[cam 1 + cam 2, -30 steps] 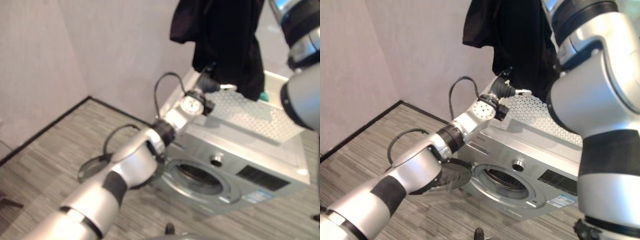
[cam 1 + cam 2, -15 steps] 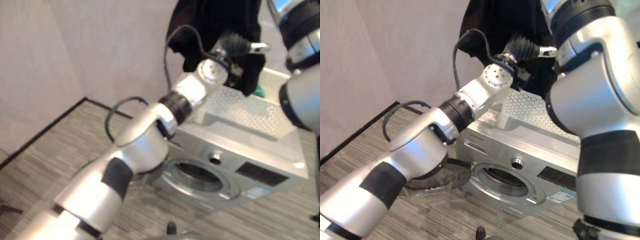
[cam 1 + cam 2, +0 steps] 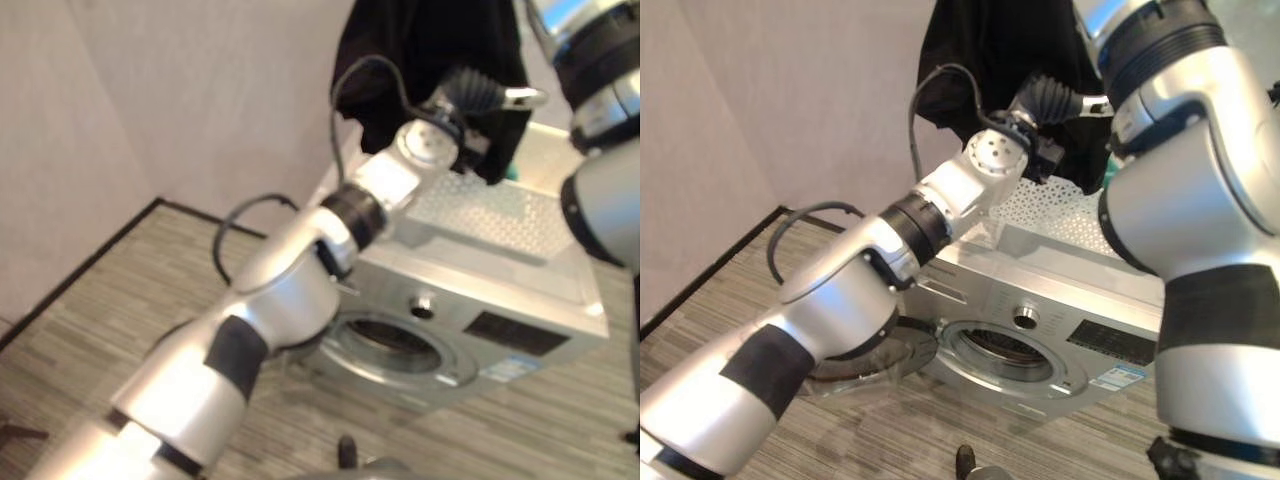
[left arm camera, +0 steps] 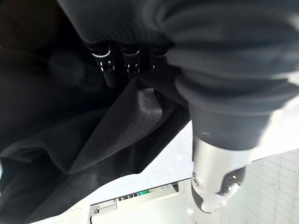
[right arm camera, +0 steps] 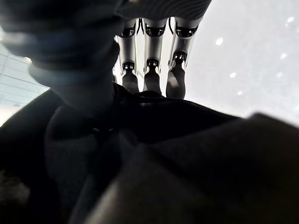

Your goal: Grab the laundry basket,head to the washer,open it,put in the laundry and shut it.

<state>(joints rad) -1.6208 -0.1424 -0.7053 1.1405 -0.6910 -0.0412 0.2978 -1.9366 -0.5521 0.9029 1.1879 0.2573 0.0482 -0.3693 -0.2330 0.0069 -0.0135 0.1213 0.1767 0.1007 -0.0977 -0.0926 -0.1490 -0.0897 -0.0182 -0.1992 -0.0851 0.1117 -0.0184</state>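
A black garment (image 3: 430,50) hangs high above the silver washer (image 3: 500,300). In the right wrist view my right hand (image 5: 149,60) has its fingers curled over the black cloth (image 5: 154,154) and holds it up. My left hand (image 3: 470,92) reaches across to the hanging garment. In the left wrist view its fingers (image 4: 108,65) lie straight against the cloth (image 4: 70,140), and the thumb (image 4: 215,186) stands apart from it. The washer's drum opening (image 3: 395,350) shows in front, with the round door (image 3: 865,360) swung open to the left. A white perforated laundry basket (image 3: 500,215) sits on top of the washer.
The washer stands against a pale wall (image 3: 200,100) near a room corner, on grey striped floor (image 3: 100,320) with a dark skirting line. Something green (image 3: 512,172) lies at the basket's far edge, under the garment.
My left hand has risen from just above the basket up to the hanging garment. The garment stays held high by my right hand. The camera has shifted slightly.
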